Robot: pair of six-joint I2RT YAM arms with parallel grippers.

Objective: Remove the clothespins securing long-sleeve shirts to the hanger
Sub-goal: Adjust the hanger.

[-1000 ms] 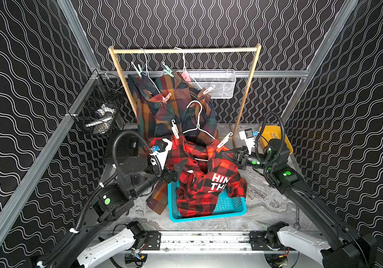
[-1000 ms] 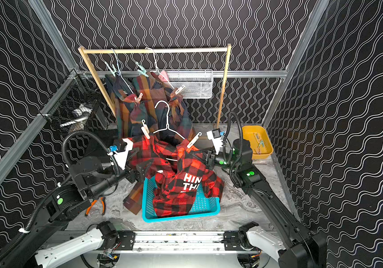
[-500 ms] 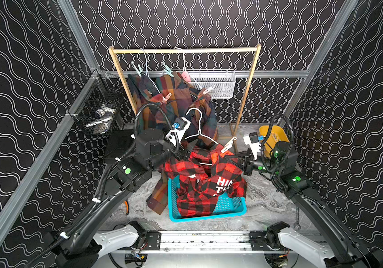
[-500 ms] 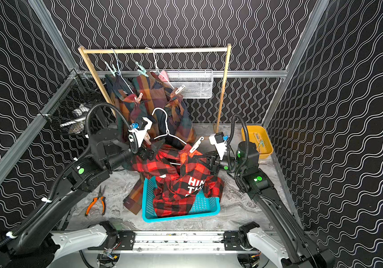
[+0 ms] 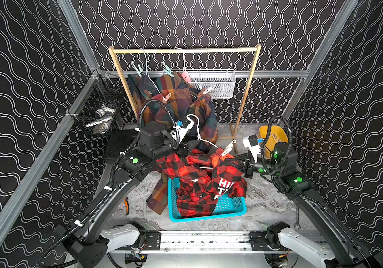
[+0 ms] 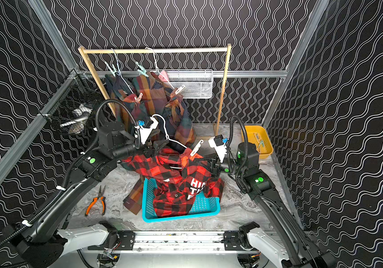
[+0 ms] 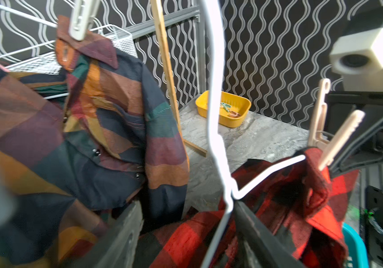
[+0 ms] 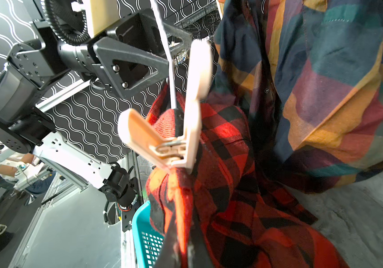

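The red-and-black check shirt [image 5: 199, 185] with white letters sags from a white wire hanger [image 5: 200, 135] into a blue basket [image 5: 231, 208]. A cream clothespin [image 5: 228, 147] [image 8: 185, 120] [image 7: 325, 130] pins its shoulder to the hanger's right end. My right gripper [image 5: 228, 161] [image 8: 181, 250] is shut on the red cloth just under that pin. My left gripper [image 5: 187, 148] [image 7: 187, 208] is at the hanger's neck, jaws apart, with the wire against one finger [image 7: 255, 227]. Two big-check shirts [image 5: 176, 102] hang on the rack, held by mint [image 5: 167, 69], pink [image 5: 185, 76] and cream [image 5: 209, 89] clothespins.
The wooden rack [image 5: 185, 50] stands at the back with a white mesh basket [image 5: 218, 83] behind it. A yellow tray [image 5: 273, 137] holding loose pins sits at the back right. A black wire basket [image 5: 97, 109] hangs on the left rail. Orange pliers [image 6: 96, 204] lie front left.
My left arm has moved back and slightly right to the hanger's neck, and its jaws have narrowed. The hanger and red shirt have sunk lower. My right gripper kept its hold.
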